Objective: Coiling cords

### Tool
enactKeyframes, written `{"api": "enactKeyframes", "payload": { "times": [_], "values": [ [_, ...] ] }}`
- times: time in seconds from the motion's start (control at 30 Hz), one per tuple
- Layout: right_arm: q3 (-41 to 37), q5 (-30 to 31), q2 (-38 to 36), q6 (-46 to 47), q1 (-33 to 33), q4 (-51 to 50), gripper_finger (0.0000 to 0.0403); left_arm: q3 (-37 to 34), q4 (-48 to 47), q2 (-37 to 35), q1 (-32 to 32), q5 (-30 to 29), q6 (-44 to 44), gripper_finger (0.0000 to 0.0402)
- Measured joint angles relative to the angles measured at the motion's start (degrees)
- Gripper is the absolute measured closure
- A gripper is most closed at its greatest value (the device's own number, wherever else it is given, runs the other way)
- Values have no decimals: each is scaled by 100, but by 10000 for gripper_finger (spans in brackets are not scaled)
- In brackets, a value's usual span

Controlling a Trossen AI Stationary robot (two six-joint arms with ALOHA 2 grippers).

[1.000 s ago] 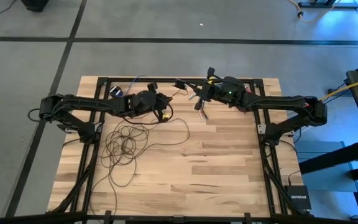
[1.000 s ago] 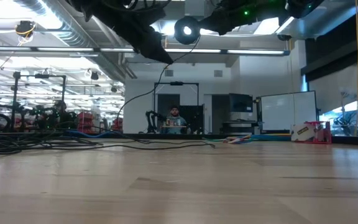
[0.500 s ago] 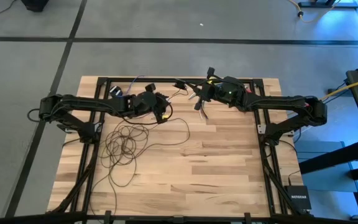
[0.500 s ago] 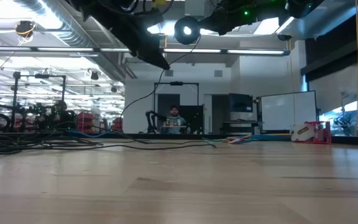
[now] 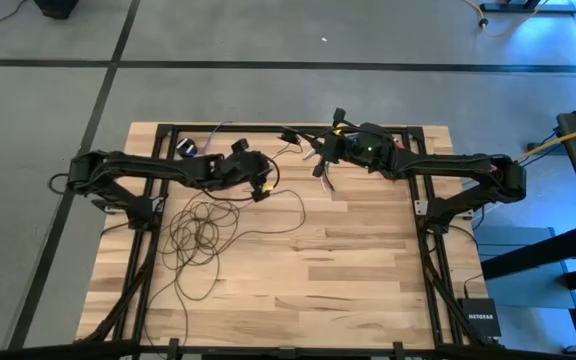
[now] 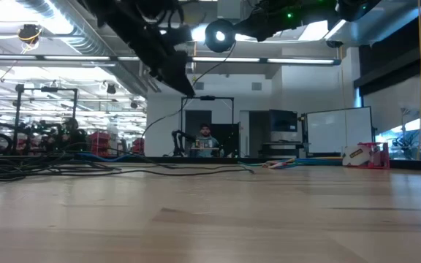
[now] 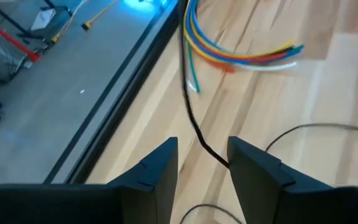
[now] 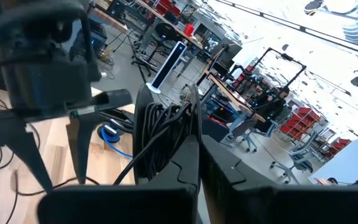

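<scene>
two arms over the far half of the table, cord strung between them

my right gripper (image 8: 197, 146) is clamped on a bundle of the cords (image 8: 160, 124); my left gripper (image 7: 202, 163) is parted, one dark strand passing between its fingers (image 7: 157, 168). the remaining loops (image 5: 203, 235) lie loose on the table (image 5: 348, 270) beneath my left arm, multicoloured wires (image 7: 241, 53) ahead.

Dark brown-black cords (image 5: 200, 236) loop on the pale striped-wood table (image 5: 348, 270); yellow, orange, blue, white wires (image 7: 241, 53) nearby.
</scene>
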Motion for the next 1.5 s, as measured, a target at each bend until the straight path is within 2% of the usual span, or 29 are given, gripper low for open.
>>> {"api": "enactKeyframes", "payload": {
  "times": [0.43,0.53,0.73,0.8,1.0,1.23,1.5],
  "values": [
    [0,0,0,-17,0,5,393,-2,260,24,-80,2,270,278],
    [0,0,0,-17,0,5,393,-2,298,24,-104,4,362,301],
    [0,0,0,-17,0,5,393,-2,277,24,-99,2,487,381],
    [0,0,0,-17,0,5,393,-2,280,24,-98,2,495,395],
    [0,-17,0,-11,6,7,393,0,410,126,61,0,488,394],
    [0,-59,0,7,4,15,393,0,1141,614,249,6,818,394],
    [0,-358,0,72,7,-2,393,-2,1173,678,866,-705,923,395]
  ]
}}
